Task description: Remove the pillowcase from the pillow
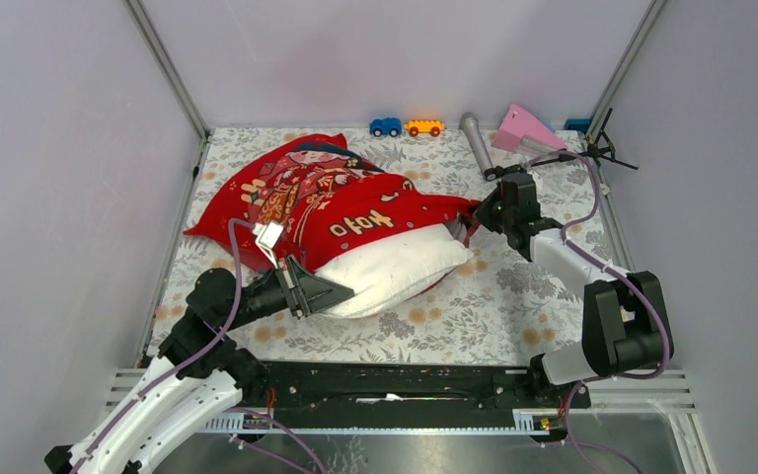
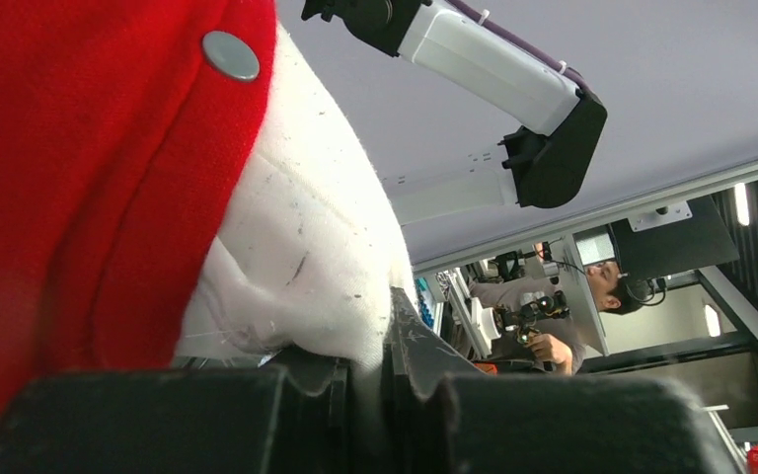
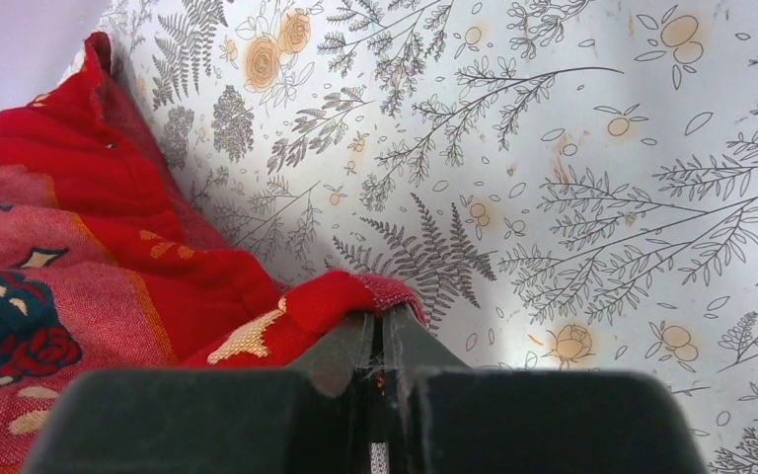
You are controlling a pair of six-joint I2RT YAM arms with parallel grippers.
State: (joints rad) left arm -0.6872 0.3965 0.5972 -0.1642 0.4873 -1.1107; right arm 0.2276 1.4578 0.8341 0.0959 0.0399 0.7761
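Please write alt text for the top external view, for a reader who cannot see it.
Seen from above, a red pillowcase covers most of a white pillow, whose near end sticks out, on a floral table cloth. The left hand grips the bare pillow end; the right hand pinches the pillowcase's right corner.

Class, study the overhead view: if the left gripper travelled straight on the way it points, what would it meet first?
The pillow: the left gripper points into its exposed white end, and seems to be pinching it.
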